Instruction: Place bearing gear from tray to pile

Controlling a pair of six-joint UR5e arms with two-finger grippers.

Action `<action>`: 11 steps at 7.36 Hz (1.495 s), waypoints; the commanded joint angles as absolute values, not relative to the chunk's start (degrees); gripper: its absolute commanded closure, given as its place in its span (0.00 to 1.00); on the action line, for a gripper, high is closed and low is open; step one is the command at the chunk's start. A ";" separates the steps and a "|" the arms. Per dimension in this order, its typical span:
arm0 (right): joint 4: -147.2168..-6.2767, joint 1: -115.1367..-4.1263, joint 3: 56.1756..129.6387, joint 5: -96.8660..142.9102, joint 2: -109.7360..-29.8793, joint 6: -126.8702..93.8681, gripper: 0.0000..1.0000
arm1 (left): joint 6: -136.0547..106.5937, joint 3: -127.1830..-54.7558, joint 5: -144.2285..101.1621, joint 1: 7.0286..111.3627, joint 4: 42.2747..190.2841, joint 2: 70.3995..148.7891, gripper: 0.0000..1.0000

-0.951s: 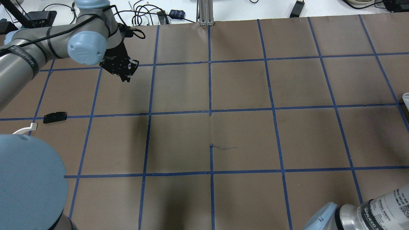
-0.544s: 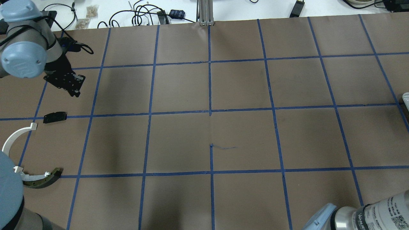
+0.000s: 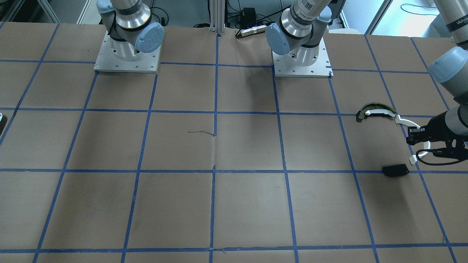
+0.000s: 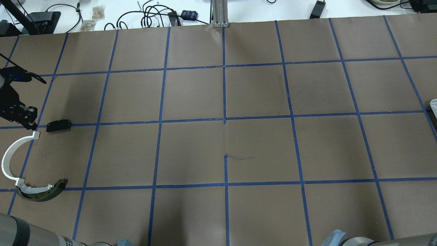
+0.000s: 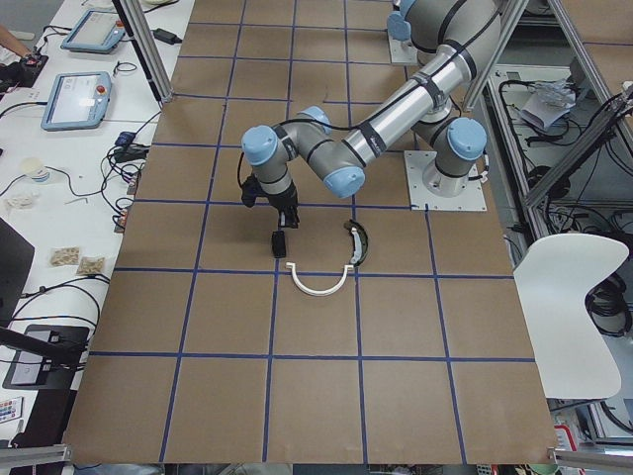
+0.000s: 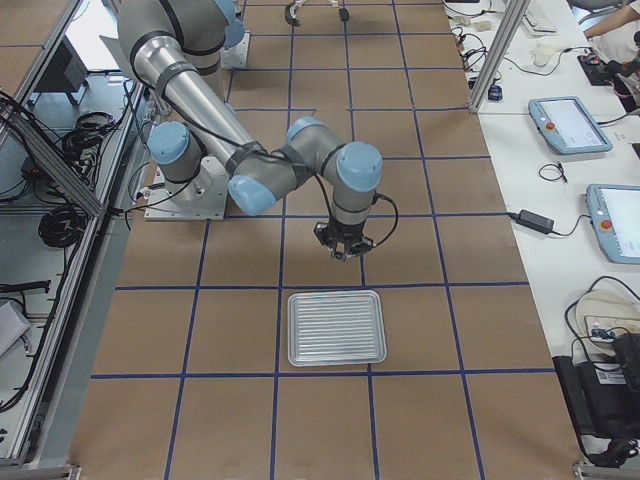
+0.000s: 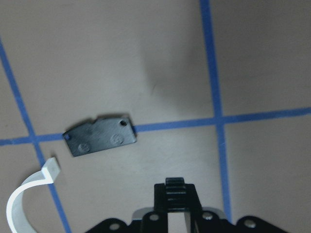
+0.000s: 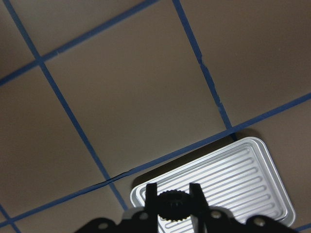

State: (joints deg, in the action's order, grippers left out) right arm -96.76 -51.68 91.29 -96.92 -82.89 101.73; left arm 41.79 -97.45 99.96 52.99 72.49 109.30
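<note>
My left gripper (image 4: 29, 120) hangs low over the pile, just left of the small black plate (image 4: 58, 125). In the left wrist view the gripper (image 7: 176, 194) is shut on a small black toothed gear (image 7: 176, 182), with the plate (image 7: 99, 136) ahead of it. The white half-circle strip (image 4: 8, 153) and the curved black-and-cream piece (image 4: 41, 193) lie nearer me. My right gripper (image 8: 174, 196) is shut on another bearing gear (image 8: 174, 206), above the table beside the ribbed metal tray (image 8: 233, 179).
The brown paper table has a blue tape grid. The tray (image 6: 335, 328) sits at the table's right end and looks bare. Cables and small boxes (image 4: 153, 15) line the far edge. Both arm bases (image 3: 301, 54) stand on my side.
My left arm has swung left and toward me, bringing its gripper from the far left-centre squares across to beside the black plate. The pile's white strip and curved piece are now uncovered.
</note>
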 commanded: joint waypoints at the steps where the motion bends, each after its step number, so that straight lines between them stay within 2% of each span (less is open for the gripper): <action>1: -89.76 -64.45 90.88 -98.00 -87.35 82.18 0.95 | 42.45 -99.49 100.02 51.07 72.16 109.86 1.00; 3: -87.89 -75.97 90.44 -97.21 -87.89 63.20 0.95 | 42.45 -99.58 100.81 48.88 72.16 111.26 1.00; 4: -88.06 -82.03 90.44 -95.99 -87.46 52.58 0.95 | 42.36 -99.49 100.81 48.61 72.16 112.05 0.91; 6: -93.73 -91.36 90.35 -88.44 -83.52 31.56 0.92 | 42.10 -99.49 100.98 48.78 72.16 112.33 0.16; 7: -96.48 -95.93 90.35 -88.33 -81.15 24.85 0.92 | 41.75 -99.49 100.99 49.04 72.68 112.24 0.00; 10: -112.19 -109.91 90.53 -88.16 -69.39 0.78 0.92 | 41.66 -99.32 100.64 50.00 74.70 111.27 0.00; 11: -121.55 -113.00 90.53 -88.24 -64.47 -6.43 0.92 | 41.57 -98.45 100.98 53.66 74.45 110.66 0.00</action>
State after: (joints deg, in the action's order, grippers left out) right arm -111.76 -108.21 90.47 -88.23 -70.38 3.31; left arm 41.68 -99.17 100.85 50.62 74.15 111.31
